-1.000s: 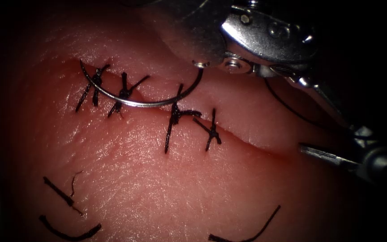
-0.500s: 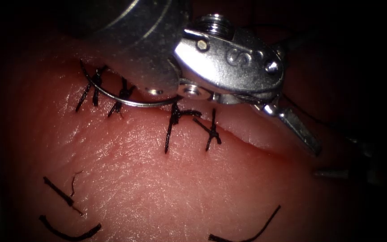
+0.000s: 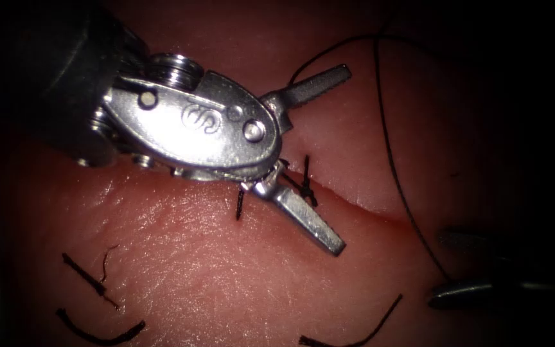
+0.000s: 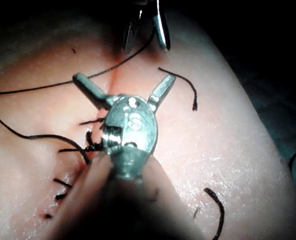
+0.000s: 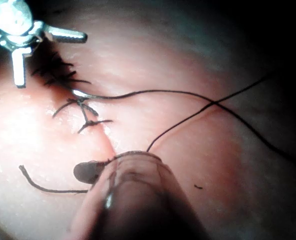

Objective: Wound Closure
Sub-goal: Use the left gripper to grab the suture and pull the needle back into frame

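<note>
We see the left tool with its jaws spread wide and holding nothing above the stitched cut in the tissue, while the right tool stands open above the thread; we can see part of the needle.

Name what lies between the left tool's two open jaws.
In the endoscope view, the left tool stands open over the cut; a stitch lies between them.

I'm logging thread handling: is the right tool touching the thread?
Not touching. In the endoscope view the thread runs down to the right tool and passes on beneath it; the right wrist view shows the same.
</note>
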`<state>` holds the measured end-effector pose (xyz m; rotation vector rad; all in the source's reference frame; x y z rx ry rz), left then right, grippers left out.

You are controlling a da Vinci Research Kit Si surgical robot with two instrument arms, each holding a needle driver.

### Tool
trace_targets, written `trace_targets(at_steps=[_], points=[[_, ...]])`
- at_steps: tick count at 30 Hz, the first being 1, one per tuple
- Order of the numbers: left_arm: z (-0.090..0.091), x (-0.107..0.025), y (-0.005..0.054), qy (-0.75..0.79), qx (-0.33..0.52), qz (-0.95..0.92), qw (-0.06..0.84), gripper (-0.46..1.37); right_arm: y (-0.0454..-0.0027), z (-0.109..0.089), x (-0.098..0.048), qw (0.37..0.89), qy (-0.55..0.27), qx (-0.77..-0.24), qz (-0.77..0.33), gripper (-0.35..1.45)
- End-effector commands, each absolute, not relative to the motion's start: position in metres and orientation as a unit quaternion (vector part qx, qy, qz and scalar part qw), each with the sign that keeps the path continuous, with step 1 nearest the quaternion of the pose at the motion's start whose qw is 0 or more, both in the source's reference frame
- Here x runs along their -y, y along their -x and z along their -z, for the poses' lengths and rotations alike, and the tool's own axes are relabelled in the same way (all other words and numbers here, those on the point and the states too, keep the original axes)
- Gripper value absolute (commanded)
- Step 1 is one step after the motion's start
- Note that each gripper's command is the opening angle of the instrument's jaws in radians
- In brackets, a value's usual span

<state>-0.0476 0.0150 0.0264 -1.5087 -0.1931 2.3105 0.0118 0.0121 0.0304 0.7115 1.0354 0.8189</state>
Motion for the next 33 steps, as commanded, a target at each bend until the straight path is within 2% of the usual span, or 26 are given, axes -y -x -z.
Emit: trace_targets(at_steps=[1, 5, 11, 14, 17, 20, 24, 28, 33], points=[[-0.0261, -0.0145, 0.0470, 0.532, 0.070, -0.820, 0.201, 1.18, -0.0123, -0.0306, -0.0119, 0.717, -0.322, -0.497, -0.368, 1.06], [-0.0253, -0.0130, 0.0452, 0.525, 0.076, -0.817, 0.224, 1.18, -0.0145, -0.0304, -0.0121, 0.673, -0.305, -0.562, -0.372, 1.16], [-0.0247, -0.0120, 0.0430, 0.520, 0.073, -0.819, 0.232, 1.24, -0.0166, -0.0299, -0.0135, 0.687, -0.198, -0.633, -0.298, 1.14], [-0.0244, -0.0118, 0.0415, 0.504, 0.052, -0.826, 0.246, 1.10, -0.0170, -0.0293, -0.0150, 0.683, -0.161, -0.655, -0.281, 1.09], [-0.0243, -0.0119, 0.0404, 0.496, 0.043, -0.830, 0.252, 1.05, -0.0172, -0.0288, -0.0162, 0.701, -0.124, -0.653, -0.259, 1.10], [-0.0243, -0.0121, 0.0393, 0.473, 0.040, -0.842, 0.258, 1.02, -0.0172, -0.0283, -0.0165, 0.704, -0.119, -0.651, -0.256, 0.99], [-0.0244, -0.0125, 0.0387, 0.432, 0.044, -0.864, 0.255, 1.05, -0.0171, -0.0282, -0.0165, 0.719, -0.078, -0.657, -0.212, 0.98], [-0.0247, -0.0127, 0.0386, 0.395, 0.046, -0.884, 0.247, 1.09, -0.0169, -0.0282, -0.0167, 0.722, -0.080, -0.655, -0.208, 0.91], [-0.0250, -0.0130, 0.0387, 0.362, 0.028, -0.899, 0.247, 0.86, -0.0167, -0.0280, -0.0171, 0.740, -0.085, -0.639, -0.191, 0.88]])
